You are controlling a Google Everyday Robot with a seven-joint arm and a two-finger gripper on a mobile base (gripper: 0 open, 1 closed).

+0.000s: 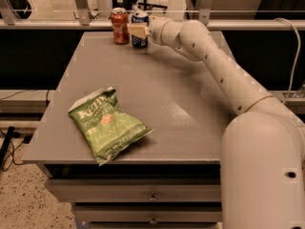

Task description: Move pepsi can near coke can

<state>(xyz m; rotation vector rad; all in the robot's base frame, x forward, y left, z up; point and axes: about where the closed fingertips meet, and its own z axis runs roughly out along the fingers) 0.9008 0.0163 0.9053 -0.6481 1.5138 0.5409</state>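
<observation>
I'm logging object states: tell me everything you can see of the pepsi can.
The pepsi can is a dark blue metal drink can with a silver top and pale lettering. It stands upright at the far end of the table, close beside the red coke can, on its right. The gripper is opening around its middle, one cream finger crossing its front.
</observation>
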